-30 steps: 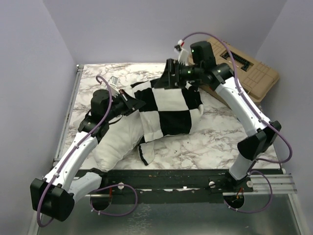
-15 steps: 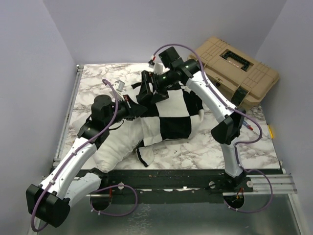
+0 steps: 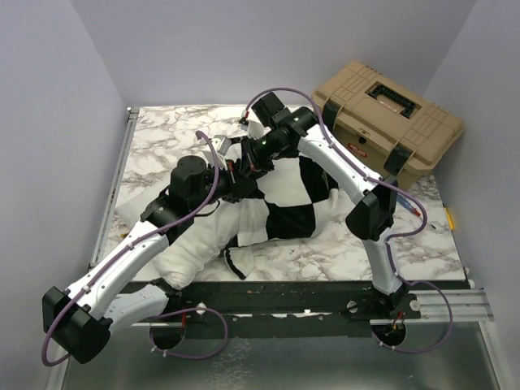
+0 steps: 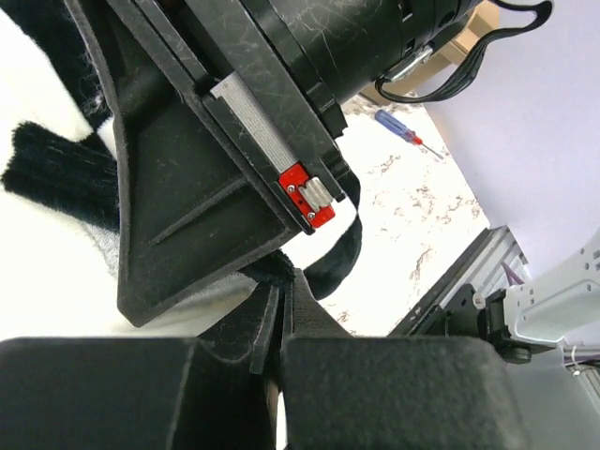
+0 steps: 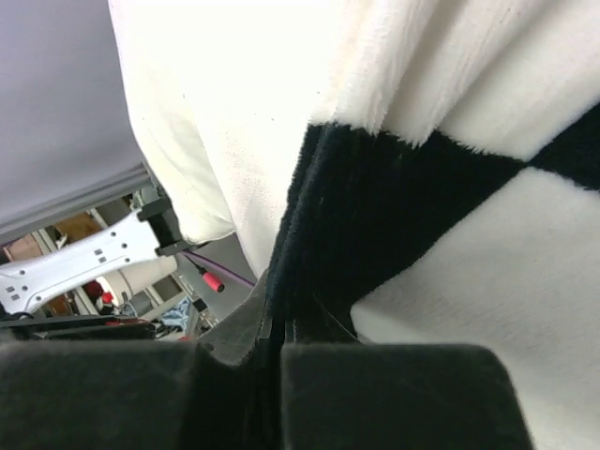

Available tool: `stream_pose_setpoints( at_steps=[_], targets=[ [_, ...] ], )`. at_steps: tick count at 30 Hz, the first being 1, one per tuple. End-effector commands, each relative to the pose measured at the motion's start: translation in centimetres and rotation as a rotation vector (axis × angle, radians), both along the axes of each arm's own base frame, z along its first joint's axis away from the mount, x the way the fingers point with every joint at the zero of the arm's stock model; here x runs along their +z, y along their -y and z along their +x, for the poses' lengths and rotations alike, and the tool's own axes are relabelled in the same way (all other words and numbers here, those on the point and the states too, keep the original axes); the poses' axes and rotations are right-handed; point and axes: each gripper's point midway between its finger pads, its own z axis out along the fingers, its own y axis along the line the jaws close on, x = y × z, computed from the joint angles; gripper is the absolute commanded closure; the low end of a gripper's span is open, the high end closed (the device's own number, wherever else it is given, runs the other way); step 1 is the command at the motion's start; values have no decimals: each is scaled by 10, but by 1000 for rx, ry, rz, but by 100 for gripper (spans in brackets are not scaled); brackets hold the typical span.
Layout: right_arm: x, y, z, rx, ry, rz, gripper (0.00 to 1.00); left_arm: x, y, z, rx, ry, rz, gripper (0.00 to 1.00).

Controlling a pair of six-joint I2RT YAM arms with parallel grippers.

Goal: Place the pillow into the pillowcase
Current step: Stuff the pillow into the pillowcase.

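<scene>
- The pillow (image 3: 191, 240) lies on the left part of the marble table (image 3: 158, 146). Its bare white end points toward the near-left edge, and the rest disappears under the checks, so by the look of it the pillow is only partly in.
- The left gripper (image 3: 230, 180) sits at the mouth of the case where white meets check. In its wrist view the fingers are pressed together with a strip of black plush hem caught between them. It has kept this pinch throughout.
- The right gripper (image 3: 246, 165) is what changed. A second ago it was wide open over the far side of the case near the toolbox. It has since swung left to land just beside the left gripper, and its fingers have snapped together on a black square at the hem (image 5: 281, 281).
- This means both grippers now hold the mouth of the case, close together. That looks like a regrip for drawing the opening further over the bare end.
- The pillowcase (image 3: 296, 191) is bunched across the middle of the table over the pillow's far end, with a loose flap trailing toward the near edge.
- The tan toolbox (image 3: 386, 110) stands at the far right, clear of the fabric.
</scene>
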Motion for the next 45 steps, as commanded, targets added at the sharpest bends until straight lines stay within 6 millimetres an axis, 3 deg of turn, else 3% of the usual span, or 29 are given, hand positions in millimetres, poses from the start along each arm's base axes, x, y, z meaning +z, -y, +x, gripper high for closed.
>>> stream_pose_setpoints(
  at_steps=[1,4,6,7,8,13,16,19,22,24,26,27,30,34,37,40,45],
  targets=[
    [-4,-8,0,20,40,1,100,66,-10,4,64,202,-71,99],
    [24,0,16,-31,105,80,100,51,-39,12,223,146,8,43],
    [49,9,23,-68,157,152,100,37,-66,20,367,91,95,21],
    [49,13,28,-92,160,164,100,31,-78,22,425,69,140,9],
    [61,18,28,-102,177,201,100,26,-89,24,472,51,192,4],
    [79,23,28,-96,237,286,100,6,-111,47,536,-1,405,1],
    [80,22,27,-79,241,300,100,-6,-120,78,516,-65,461,1],
    [81,21,31,-89,255,302,100,-38,-136,110,489,-171,522,1],
    [85,18,39,-93,273,312,100,-86,-119,120,304,-272,523,3],
    [90,15,48,-99,283,324,100,-103,-91,119,169,-284,442,18],
    [100,11,55,-92,289,358,100,-93,-56,115,54,-248,256,43],
    [104,7,59,-85,285,374,100,-79,-42,115,26,-184,179,56],
    [119,-6,59,-30,246,456,100,-8,-16,117,25,58,-63,98],
    [145,-19,44,60,155,614,100,87,-17,110,120,309,-363,100],
    [168,-23,29,124,79,716,100,130,-14,93,172,475,-475,100],
    [191,-24,13,179,38,781,100,143,-4,90,210,530,-497,100],
    [223,-24,-9,232,-19,889,100,148,10,92,278,556,-548,100]
  ],
)
